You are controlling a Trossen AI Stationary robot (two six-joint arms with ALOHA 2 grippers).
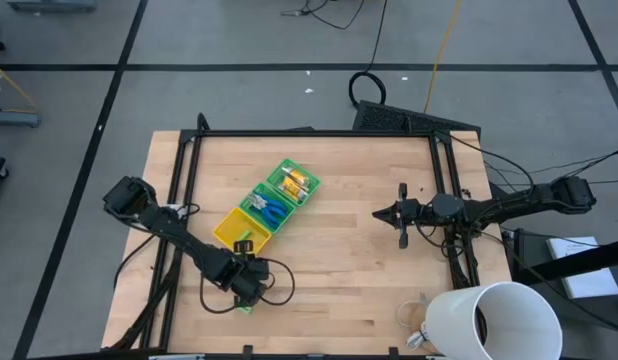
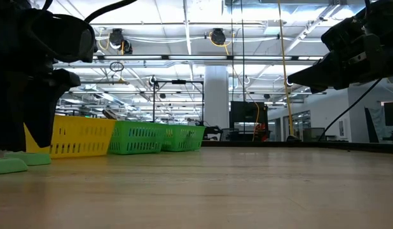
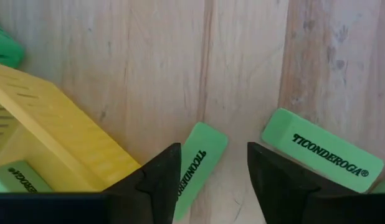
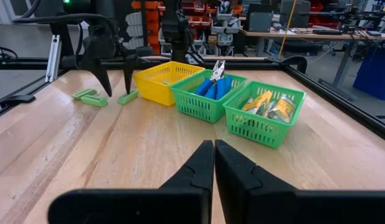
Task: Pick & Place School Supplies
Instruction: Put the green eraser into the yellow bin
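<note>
My left gripper (image 3: 214, 152) (image 1: 247, 290) is open and points down at the table just off the near end of the tray's yellow compartment (image 3: 61, 140). A light-green stick (image 3: 199, 158) lies flat on the wood, partly under one finger; a second (image 3: 323, 152) lies outside the other finger. Another green stick (image 3: 12, 177) lies in the yellow compartment. The blue-handled tools (image 4: 211, 84) stand in the middle green compartment and the yellow-orange pieces (image 4: 264, 104) lie in the far one. My right gripper (image 4: 214, 144) (image 1: 379, 213) is shut and hovers right of the tray. My left gripper stands with one finger (image 3: 164, 171) over the near end of the light-green stick (image 3: 194, 171), coming from above. I cannot tell whether the finger touches it. The stick lies flat on the table.
The three-part tray (image 1: 267, 208) lies slanted left of the table's middle. A big white cup (image 1: 494, 320) sits at the right near corner. Loose green sticks (image 4: 93, 98) lie near the left gripper. Bare wood (image 1: 339, 260) spreads between the tray and the right arm.
</note>
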